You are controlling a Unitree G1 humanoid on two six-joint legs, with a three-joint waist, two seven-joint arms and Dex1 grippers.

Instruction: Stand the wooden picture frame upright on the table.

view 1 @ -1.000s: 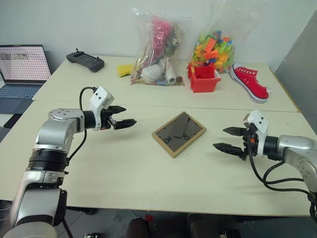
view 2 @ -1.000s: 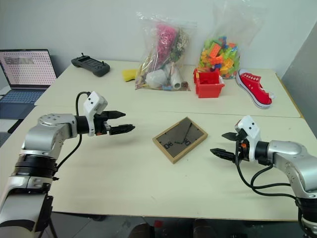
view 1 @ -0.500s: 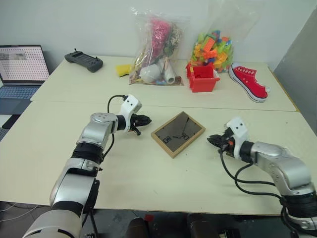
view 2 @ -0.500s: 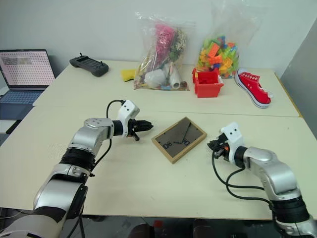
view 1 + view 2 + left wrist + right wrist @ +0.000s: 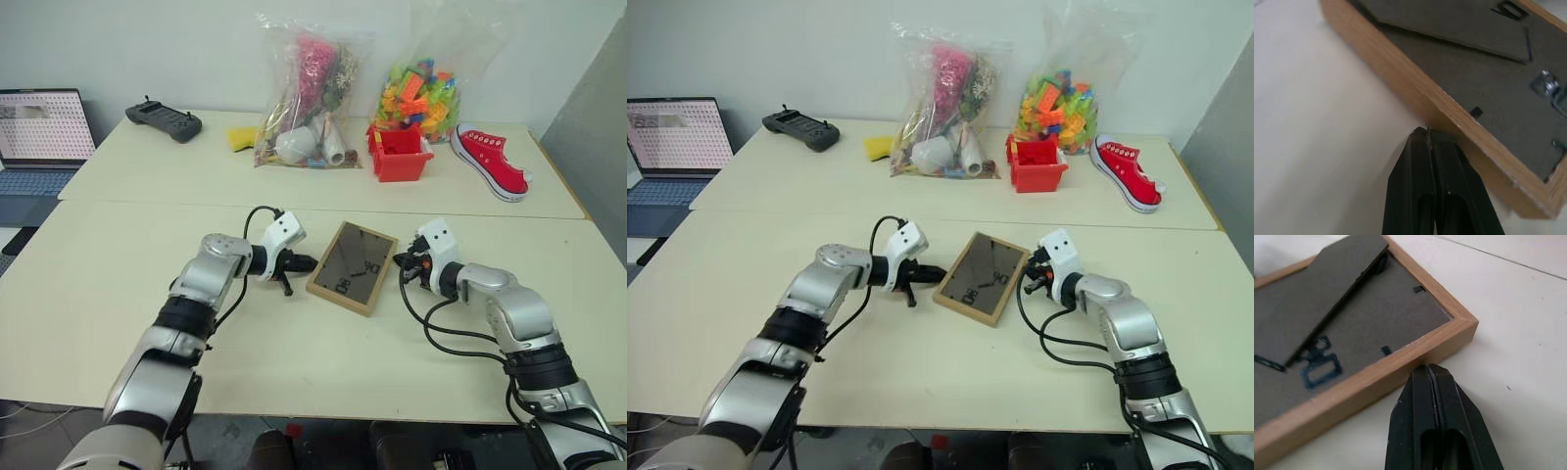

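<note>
Left eye view: both hands, left (image 5: 312, 262) and right (image 5: 400, 263), have swung in, fingers pressed together, tips against opposite edges of the frame (image 5: 353, 267), lying back-up on the table (image 5: 118, 274); they are turning it flat on the table.

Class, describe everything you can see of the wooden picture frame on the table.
The wooden picture frame is a small rectangle with a light wood border and a dark grey-brown back panel facing up, with black clips and a fold-out stand. It lies flat on the table, not upright. The shut left gripper and the shut right gripper press against opposite edges.
</note>
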